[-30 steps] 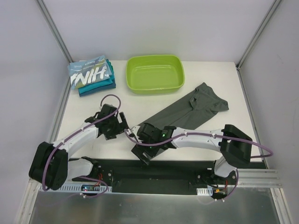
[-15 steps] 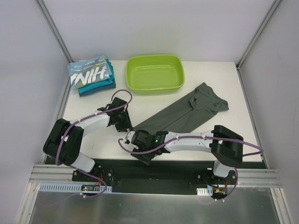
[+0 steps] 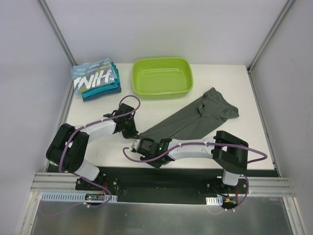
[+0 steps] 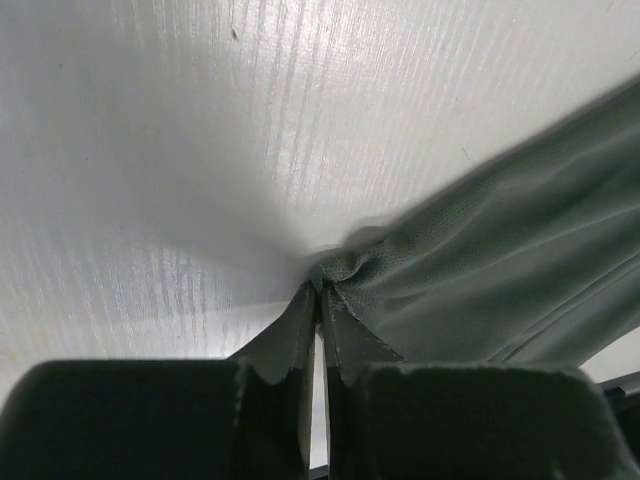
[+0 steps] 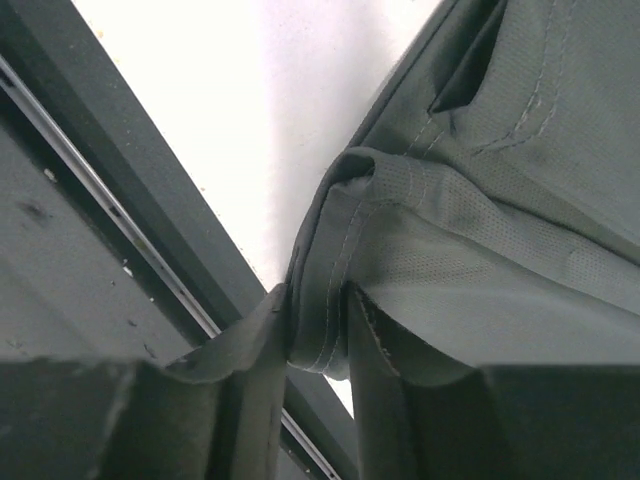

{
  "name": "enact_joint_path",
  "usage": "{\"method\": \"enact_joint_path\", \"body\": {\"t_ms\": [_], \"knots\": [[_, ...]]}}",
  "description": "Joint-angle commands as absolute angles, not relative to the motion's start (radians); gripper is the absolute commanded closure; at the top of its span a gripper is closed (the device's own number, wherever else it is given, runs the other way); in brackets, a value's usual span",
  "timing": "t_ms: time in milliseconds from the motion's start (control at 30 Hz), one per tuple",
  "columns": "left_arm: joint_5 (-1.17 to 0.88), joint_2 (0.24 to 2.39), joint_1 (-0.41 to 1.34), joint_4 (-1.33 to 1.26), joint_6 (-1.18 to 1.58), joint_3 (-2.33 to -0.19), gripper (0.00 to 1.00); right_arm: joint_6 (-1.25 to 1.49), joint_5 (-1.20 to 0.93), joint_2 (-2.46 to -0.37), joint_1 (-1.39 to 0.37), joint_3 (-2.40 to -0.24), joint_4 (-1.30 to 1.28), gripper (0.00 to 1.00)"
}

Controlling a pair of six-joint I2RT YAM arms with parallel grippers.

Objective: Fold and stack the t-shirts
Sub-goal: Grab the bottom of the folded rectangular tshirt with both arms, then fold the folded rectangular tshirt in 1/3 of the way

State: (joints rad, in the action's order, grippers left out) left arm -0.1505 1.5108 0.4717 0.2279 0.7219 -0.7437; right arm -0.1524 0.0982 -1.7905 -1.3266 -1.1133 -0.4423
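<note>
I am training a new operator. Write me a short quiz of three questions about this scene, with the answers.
1. True or false: the lime-green tub holds a shirt.
2. The top shirt of the folded stack is: A plain grey; B light blue with white letters; C red.
3. Fill in: the left gripper is shut and the right gripper is still closing on the ____.
Key: 1 false; 2 B; 3 dark grey t-shirt.

The far edge is blocked by a tub (image 3: 161, 77) and shirt stack (image 3: 96, 80), the middle by a grey shirt (image 3: 195, 120). Bare table (image 3: 151, 110) is left between them.
</note>
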Motion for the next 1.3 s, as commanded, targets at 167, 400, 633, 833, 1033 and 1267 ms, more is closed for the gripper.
{"method": "enact_joint_path", "body": {"t_ms": [167, 400, 633, 833, 1033, 1267], "knots": [[-0.052, 1.346, 0.477, 0.296, 0.742, -0.632, 1.0, -0.081, -0.116, -1.752, -1.328, -1.052, -0.351, 0.93], [0.003, 1.118, 0.477, 0.383, 0.77, -0.58, 1.0, -0.006, -0.213, -1.648, -1.328, -0.999, -0.229, 0.99], [-0.008, 1.12, 0.574, 0.377, 0.79, -0.711, 1.0, 0.069, -0.108, -1.497, -1.307, -0.936, -0.245, 0.99], [0.018, 1.285, 0.64, 0.365, 0.785, -0.909, 1.0, 0.078, -0.023, -1.327, -1.203, -0.829, -0.27, 0.99], [0.012, 1.483, 0.67, 0.35, 0.767, -1.116, 1.0, 0.063, 0.06, -1.168, -1.028, -0.721, -0.31, 1.0], [-0.038, 1.707, 0.675, 0.347, 0.716, -1.376, 1.0, 0.032, 0.087, -1.026, -0.78, -0.631, -0.316, 0.99]]}}
